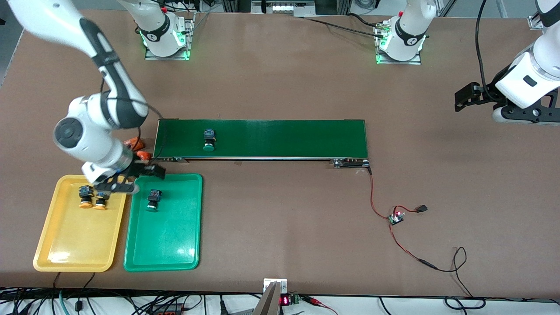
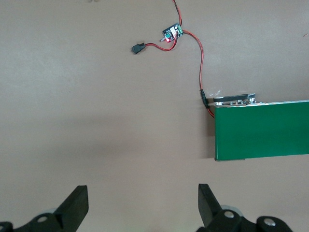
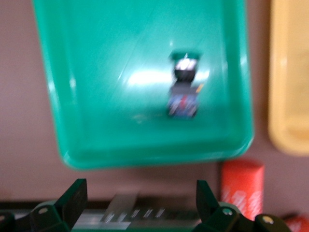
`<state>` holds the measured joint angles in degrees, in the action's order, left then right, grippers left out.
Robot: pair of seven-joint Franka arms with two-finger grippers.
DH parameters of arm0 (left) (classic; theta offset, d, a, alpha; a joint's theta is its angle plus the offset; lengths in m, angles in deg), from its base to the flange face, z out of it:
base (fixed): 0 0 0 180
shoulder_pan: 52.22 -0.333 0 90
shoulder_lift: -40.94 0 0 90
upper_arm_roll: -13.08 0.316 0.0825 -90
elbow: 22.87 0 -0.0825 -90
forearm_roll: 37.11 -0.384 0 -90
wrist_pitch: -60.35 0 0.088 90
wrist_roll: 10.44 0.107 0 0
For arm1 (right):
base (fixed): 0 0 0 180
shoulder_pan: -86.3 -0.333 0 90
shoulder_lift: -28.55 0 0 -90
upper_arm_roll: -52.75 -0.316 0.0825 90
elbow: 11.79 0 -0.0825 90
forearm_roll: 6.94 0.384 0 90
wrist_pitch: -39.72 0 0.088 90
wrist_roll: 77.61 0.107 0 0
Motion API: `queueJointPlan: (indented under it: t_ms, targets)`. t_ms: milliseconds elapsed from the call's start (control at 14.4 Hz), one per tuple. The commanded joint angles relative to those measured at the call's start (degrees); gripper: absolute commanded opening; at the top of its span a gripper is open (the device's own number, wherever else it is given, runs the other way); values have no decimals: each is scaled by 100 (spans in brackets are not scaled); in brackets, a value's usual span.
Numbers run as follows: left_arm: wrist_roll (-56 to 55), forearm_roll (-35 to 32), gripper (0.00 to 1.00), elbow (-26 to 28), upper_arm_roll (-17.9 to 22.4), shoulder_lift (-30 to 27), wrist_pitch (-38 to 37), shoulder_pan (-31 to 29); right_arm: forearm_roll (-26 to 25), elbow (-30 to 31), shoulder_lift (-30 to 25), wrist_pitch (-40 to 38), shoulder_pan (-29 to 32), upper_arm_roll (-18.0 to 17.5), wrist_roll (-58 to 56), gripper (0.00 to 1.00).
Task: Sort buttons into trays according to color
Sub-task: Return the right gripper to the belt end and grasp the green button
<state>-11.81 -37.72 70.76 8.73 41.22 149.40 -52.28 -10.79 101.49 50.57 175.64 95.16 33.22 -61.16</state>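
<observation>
Two orange-capped buttons lie side by side in the yellow tray. One green-capped button lies in the green tray, near the tray's end closest to the belt. Another green-capped button sits on the dark-green conveyor belt. My right gripper hangs open and empty above the strip between the green tray and the belt's edge. My left gripper waits open over bare table at the left arm's end.
Orange cylinders lie by the belt's end next to the trays. A small circuit board with red wires runs from the belt's other end. The yellow tray's edge shows in the right wrist view.
</observation>
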Motion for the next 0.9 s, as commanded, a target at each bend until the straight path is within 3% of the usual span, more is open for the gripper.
queueJointPlan:
  t_ms: [0,416,831]
  targets:
    - [75,-123,100,6,-13,-71,-63,-3,235,967,-802,-4,54,-418,393,100]
    - [75,-123,100,15,-13,-63,-72,-3,236,1346,-1023,57,-16,-1236,1395,100]
    - [75,-123,100,15,-13,-63,-72,-3,148,1574,-751,530,-16,-1255,1317,100]
